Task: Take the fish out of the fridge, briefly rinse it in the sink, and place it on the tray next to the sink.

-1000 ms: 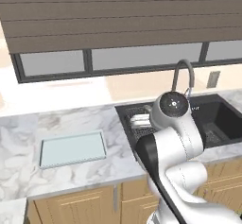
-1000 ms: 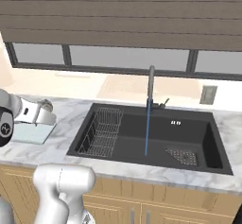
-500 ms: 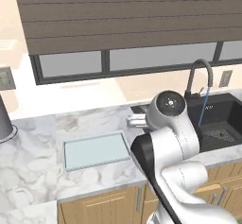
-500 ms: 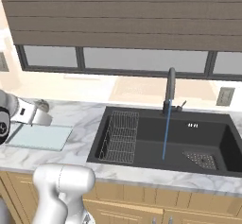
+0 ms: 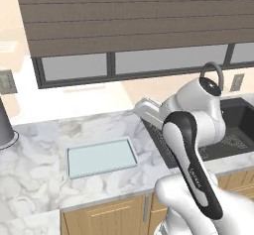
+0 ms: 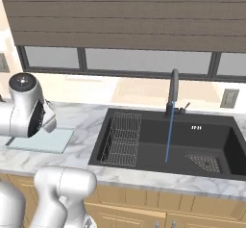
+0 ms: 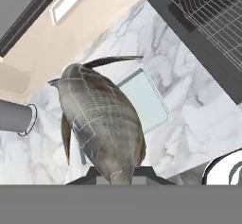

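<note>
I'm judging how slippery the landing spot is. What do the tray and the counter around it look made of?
The tray looks like pale blue-green translucent plastic or glass, smooth, with a low rim. The counter looks like polished white-grey marble, going by its grey veining. Both appear slick, though the rendering leaves this uncertain.

Fish [image 7: 101, 124] covers near half of tray [image 7: 144, 100] in hand view; fish lower end cut by bottom band, finger contact not visible. Grey cylinder [image 7: 16, 116] cut by left edge there, and again in left base view [image 5: 6, 125]; kind of object cannot tell. Arm hides left part of sink [image 5: 238, 125] and faucet [image 5: 212, 73] base in left base view. Arm covers tray's [image 6: 41, 143] left end in right base view.
</note>
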